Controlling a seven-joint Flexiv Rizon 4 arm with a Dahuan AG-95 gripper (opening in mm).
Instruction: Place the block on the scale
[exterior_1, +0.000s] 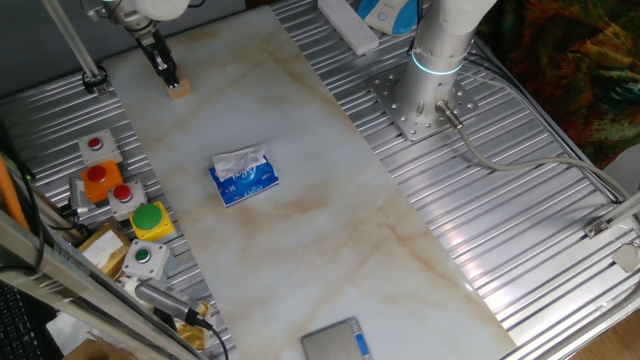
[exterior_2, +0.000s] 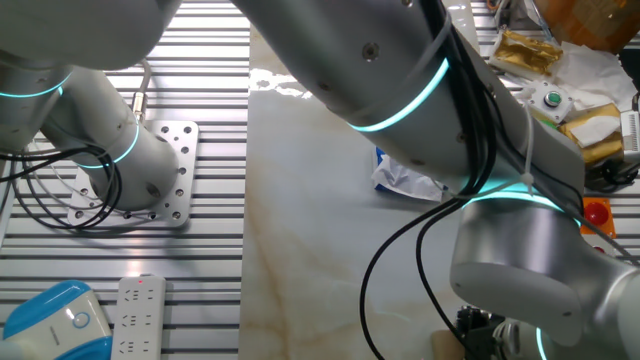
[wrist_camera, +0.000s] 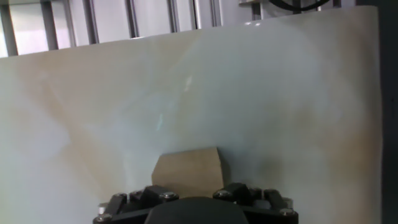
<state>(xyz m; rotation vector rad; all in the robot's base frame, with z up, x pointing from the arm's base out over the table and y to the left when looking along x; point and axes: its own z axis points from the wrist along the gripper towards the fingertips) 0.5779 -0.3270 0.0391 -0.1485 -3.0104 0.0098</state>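
The block (exterior_1: 180, 89) is a small tan wooden cuboid resting on the marble tabletop near its far left corner. My gripper (exterior_1: 169, 78) comes down on it from above, its dark fingers meeting the block's top. In the hand view the block (wrist_camera: 188, 168) fills the gap between the two black fingertips, and my gripper (wrist_camera: 189, 191) looks shut on it. The scale (exterior_1: 336, 342), a flat grey slab with a blue strip, lies at the near edge of the table, far from the block. It is out of the hand view.
A blue-and-white tissue pack (exterior_1: 243, 177) lies mid-table between block and scale. Coloured push buttons (exterior_1: 122, 196) and boxes line the left rail. The arm's base (exterior_1: 425, 105) is bolted to the ribbed metal on the right, with a power strip (exterior_1: 347, 25) behind it.
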